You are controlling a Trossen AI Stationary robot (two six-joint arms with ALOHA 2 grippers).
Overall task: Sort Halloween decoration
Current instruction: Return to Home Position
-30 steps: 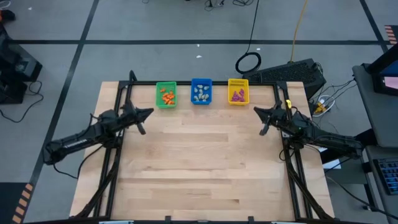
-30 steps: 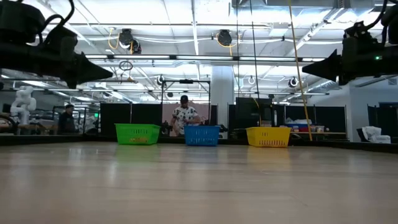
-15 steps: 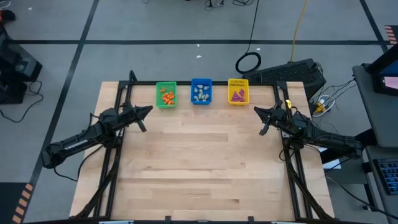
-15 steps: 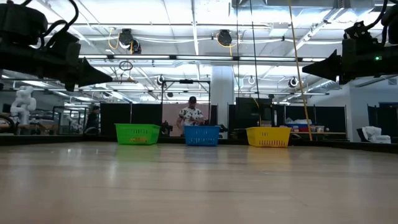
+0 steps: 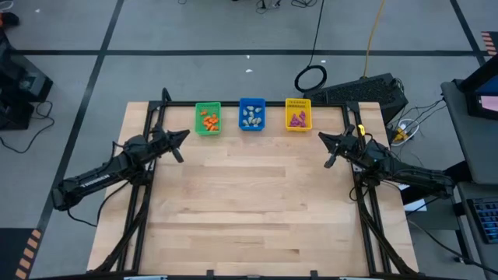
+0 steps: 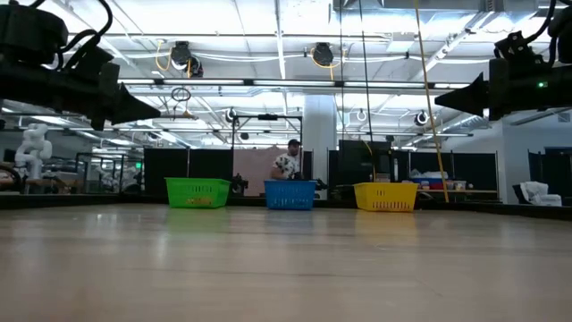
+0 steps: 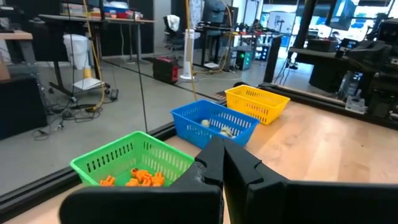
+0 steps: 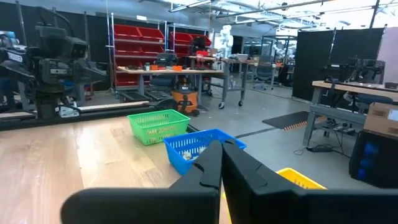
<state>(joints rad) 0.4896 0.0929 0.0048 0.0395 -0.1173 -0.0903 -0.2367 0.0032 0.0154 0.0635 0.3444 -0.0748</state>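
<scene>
Orange trinkets (image 5: 208, 120) are lying in the green bin (image 5: 198, 118), pale ones (image 5: 250, 117) in the blue bin (image 5: 240, 115), and purple ones (image 5: 296, 119) in the yellow bin (image 5: 309, 115). All three bins are standing in a row along the far edge of the wooden table (image 5: 249, 202). No loose piece is showing on the boards. Things this small might escape the overhead camera, though, so I am only judging the sorting finished.

The left gripper (image 7: 219, 149) is hanging above the table's left side, its two fingers pressed together with nothing between them. The right gripper (image 8: 217, 149) is mirroring it over the right side, likewise closed and carrying nothing.

Everything sorted is sitting ahead of both claws, toward the far edge and inward. The green bin is nearest the left claw, the yellow bin nearest the right, and the blue one is lying between them. Neither claw is reaching over a bin. Going home therefore looks like a matter of drawing each arm back, away from the row, and nothing seems to be standing in the way.
</scene>
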